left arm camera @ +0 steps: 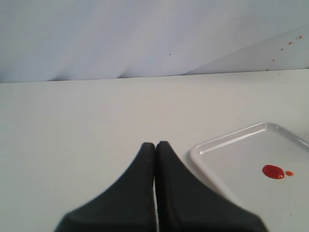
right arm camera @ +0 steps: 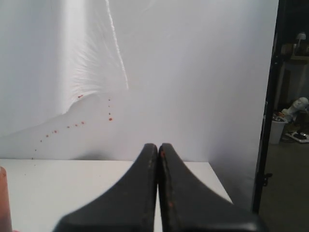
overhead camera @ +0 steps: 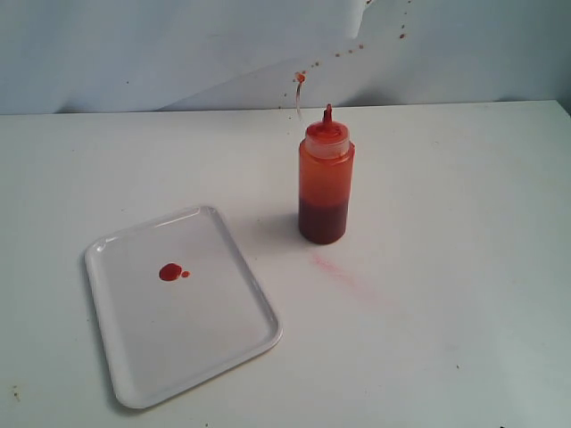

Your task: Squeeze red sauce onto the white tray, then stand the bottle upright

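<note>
Left gripper [left arm camera: 155, 145] and right gripper [right arm camera: 158, 146]: jaws pressed together, empty. Tray [left arm camera: 241, 159] holding sauce [left arm camera: 273, 171] near left jaws; bottle [overhead camera: 326, 187] upright.

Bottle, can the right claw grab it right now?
Probably yes. The bottle stands upright alone on the table, with the white tray off to one side and nothing crowding it. The right claw is shut and pointing past it, so it would need to open and turn first.
</note>
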`<state>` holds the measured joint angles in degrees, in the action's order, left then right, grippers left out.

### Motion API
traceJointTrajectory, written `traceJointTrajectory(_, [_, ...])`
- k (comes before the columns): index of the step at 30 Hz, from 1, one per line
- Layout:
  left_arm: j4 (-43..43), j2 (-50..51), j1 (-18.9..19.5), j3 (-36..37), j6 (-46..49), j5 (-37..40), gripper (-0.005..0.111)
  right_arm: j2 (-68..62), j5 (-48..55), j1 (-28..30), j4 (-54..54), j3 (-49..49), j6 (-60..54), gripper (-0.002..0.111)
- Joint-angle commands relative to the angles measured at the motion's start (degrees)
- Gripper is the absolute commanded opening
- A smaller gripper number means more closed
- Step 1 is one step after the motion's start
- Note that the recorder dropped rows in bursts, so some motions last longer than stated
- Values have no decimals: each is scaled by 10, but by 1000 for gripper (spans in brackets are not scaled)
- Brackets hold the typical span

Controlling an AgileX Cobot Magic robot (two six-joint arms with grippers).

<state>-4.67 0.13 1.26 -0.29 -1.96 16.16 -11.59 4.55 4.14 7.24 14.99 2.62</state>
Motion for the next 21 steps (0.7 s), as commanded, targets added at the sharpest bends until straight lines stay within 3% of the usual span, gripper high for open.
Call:
traceJointTrajectory(1, [-2,-1,1,3,-6,-5,0,3,-16,4,-66,-34,-60,0])
traceJointTrajectory(11, [-2,-1,1,3,-6,-5,0,4,-21,4,-63,-49,-65,0])
traceJointTrajectory(21, [-2,-1,1,3,-6,-5,0,4,40,4,-65,-53,-68,0])
